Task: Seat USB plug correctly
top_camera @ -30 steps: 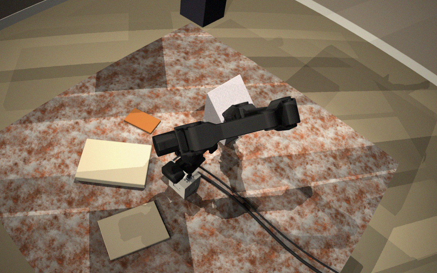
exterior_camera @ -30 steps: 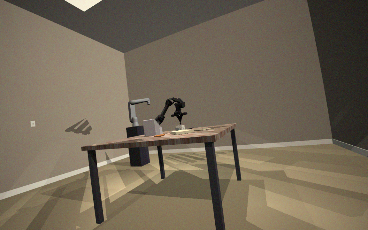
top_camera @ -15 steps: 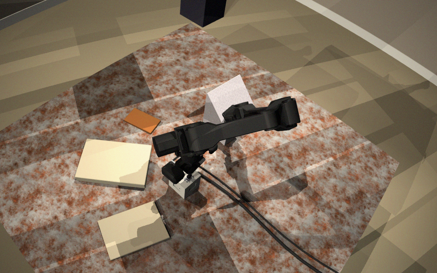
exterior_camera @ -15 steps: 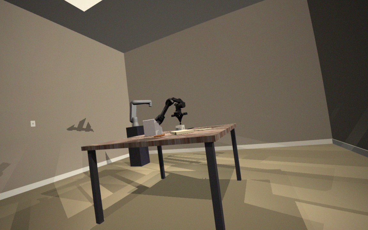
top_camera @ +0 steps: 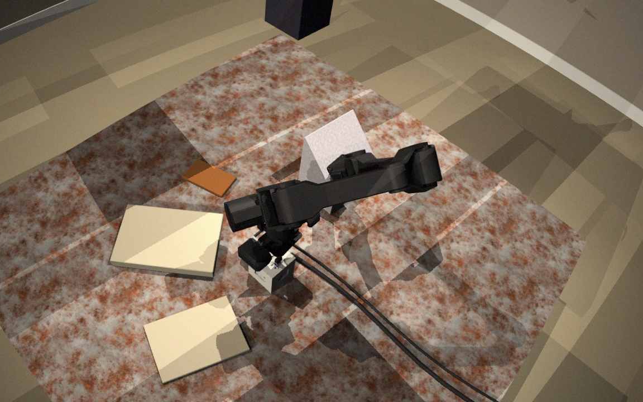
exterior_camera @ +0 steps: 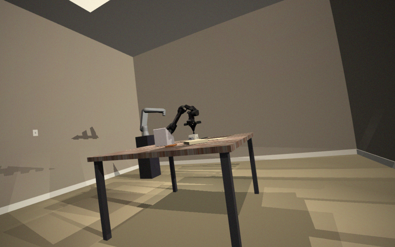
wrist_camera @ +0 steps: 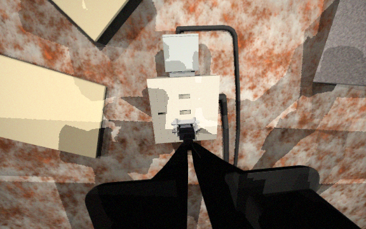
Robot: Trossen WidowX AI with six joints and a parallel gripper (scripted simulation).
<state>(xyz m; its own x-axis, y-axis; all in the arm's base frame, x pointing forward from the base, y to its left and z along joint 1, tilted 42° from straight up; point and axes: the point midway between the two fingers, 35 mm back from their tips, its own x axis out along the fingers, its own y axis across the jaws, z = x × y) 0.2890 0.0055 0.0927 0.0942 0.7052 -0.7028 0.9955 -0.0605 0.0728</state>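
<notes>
The gripper (wrist_camera: 187, 141) hung straight above the power cube (wrist_camera: 202, 95), pointing down, and its two black fingers were pressed almost together, pinching the small dark USB plug (wrist_camera: 186, 130) between their tips. The plug stood in the socket nearest to the wrist camera, on the top face of the cube, so it lay directly under the fingertips and not to any side of them. Its long axis ran up and down, in line with the fingers. A pale metal collar (wrist_camera: 185, 121) showed around the plug at the face of the cube. From this I judged that the plug was not fully down, but how deep it sat could not be read from above.

Two other slots (wrist_camera: 184, 96) on the top face were empty. A grey adapter block (wrist_camera: 180, 52) touched the far side of the cube, and a black cable (wrist_camera: 236, 83) ran beside the cube's right side.

The coming move probably depended on that vertical line: to lift the plug straight out, to turn it half around this axis, and to push it down again. A sideways pull could tip the cube, because it looked light. The two cream boards (top_camera: 168, 239) and the orange tile (top_camera: 209, 177) lay apart from the cube.
</notes>
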